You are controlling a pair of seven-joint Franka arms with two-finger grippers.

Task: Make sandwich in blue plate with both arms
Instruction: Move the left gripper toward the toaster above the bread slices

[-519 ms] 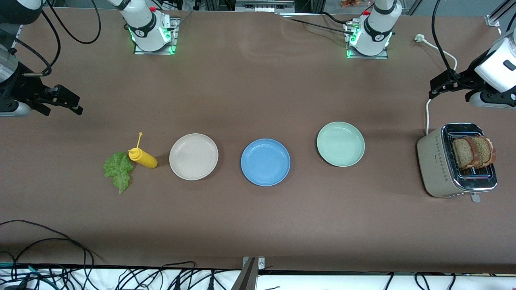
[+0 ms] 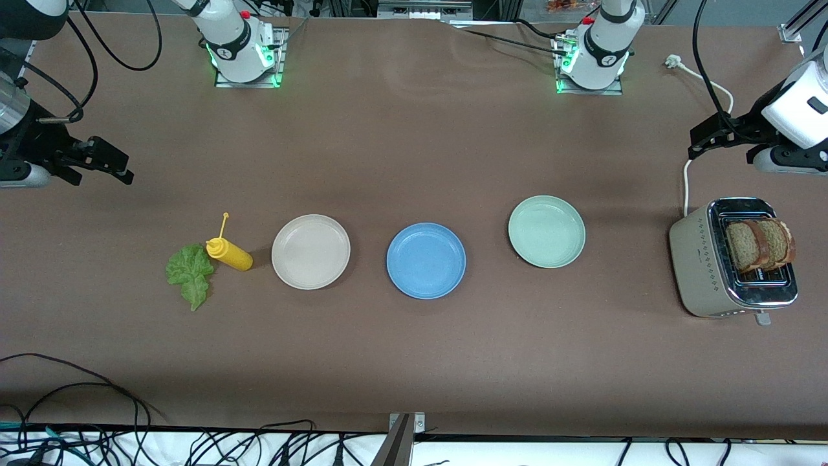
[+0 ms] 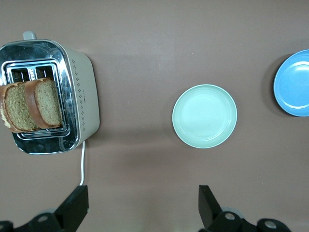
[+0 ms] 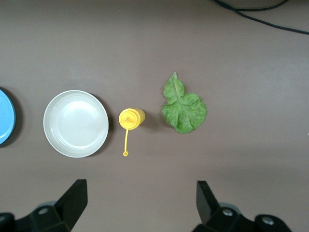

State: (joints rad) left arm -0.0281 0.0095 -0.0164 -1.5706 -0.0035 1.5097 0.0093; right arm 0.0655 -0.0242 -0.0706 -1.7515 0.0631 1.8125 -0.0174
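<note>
The blue plate (image 2: 425, 260) sits bare on the brown table (image 2: 414, 362) at the middle of a row of three plates, between a beige plate (image 2: 310, 251) toward the right arm's end and a pale green plate (image 2: 546, 231) toward the left arm's end; the three stand apart from one another. Next to the beige plate, further toward the right arm's end, stands a yellow squeeze bottle (image 2: 229, 253) with its cap hanging off on a thin strap, and the ruffled lettuce leaf (image 2: 190, 274) lies flat on the table just beside the bottle. At the left arm's end of the table a beige toaster (image 2: 704, 266) with a chrome top holds the two bread slices (image 2: 758, 243), which stand upright side by side in its slots with their upper halves showing above the rim; its white cord (image 2: 687, 175) runs away from the front camera. The left gripper (image 3: 143, 205) hangs in the air over bare table near the toaster and the pale green plate, its jaws spread wide and holding nothing. The right gripper (image 4: 140, 200) hangs over bare table near the bottle and the lettuce leaf, likewise spread wide and empty.
</note>
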